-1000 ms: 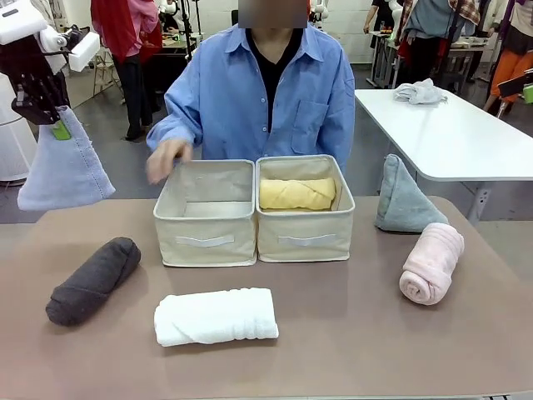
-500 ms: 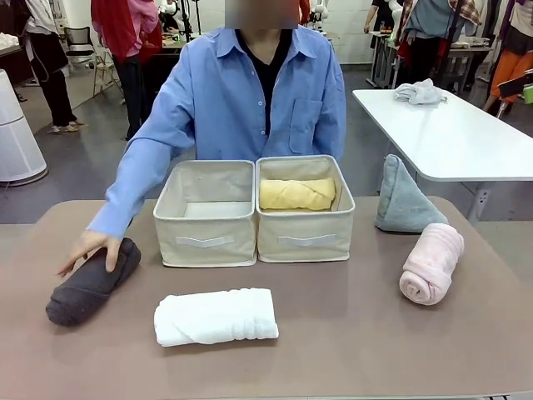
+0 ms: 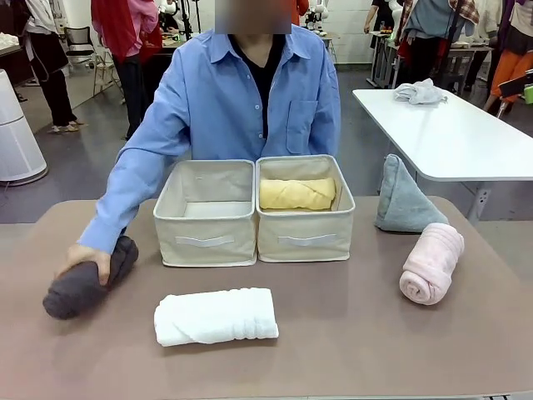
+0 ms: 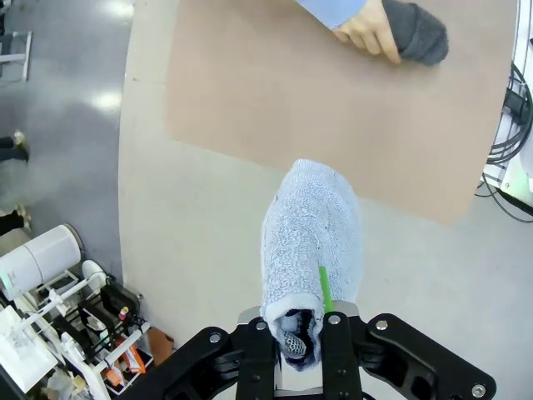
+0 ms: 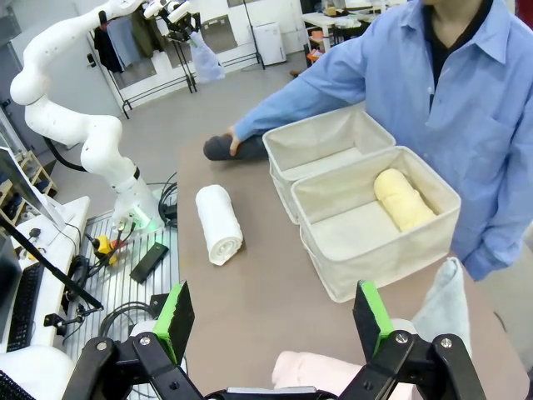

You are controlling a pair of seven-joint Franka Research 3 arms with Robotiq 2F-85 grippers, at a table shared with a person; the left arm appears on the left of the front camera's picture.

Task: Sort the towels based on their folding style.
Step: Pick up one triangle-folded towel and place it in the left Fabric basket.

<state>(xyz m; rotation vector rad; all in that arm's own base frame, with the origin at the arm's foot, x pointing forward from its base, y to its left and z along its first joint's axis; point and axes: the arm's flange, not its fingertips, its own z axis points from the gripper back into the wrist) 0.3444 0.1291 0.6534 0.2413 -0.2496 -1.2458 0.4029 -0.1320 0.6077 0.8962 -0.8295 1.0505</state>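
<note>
Left tool (image 4: 304, 337) clamps a blue cone towel (image 4: 312, 237) aloft for sorting. Right tool (image 5: 273, 315) gapes. A hand (image 3: 83, 258) grips the grey roll (image 3: 73, 293) at nine o'clock.

Bright, even overhead indoor light; soft faint shadows; glare patches on floor (image 4: 108, 102); wide-angle edge distortion.

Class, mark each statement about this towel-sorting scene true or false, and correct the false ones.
1. The yellow roll lies in the right-hand box. True.
2. The person's hand rests on the pink roll. False: it rests on the dark grey roll; the pink roll lies untouched at the table's other side.
3. The left end effector is shut on a grey-blue towel. True.
4. The right end effector is shut. False: it is open, fingers wide apart.
</note>
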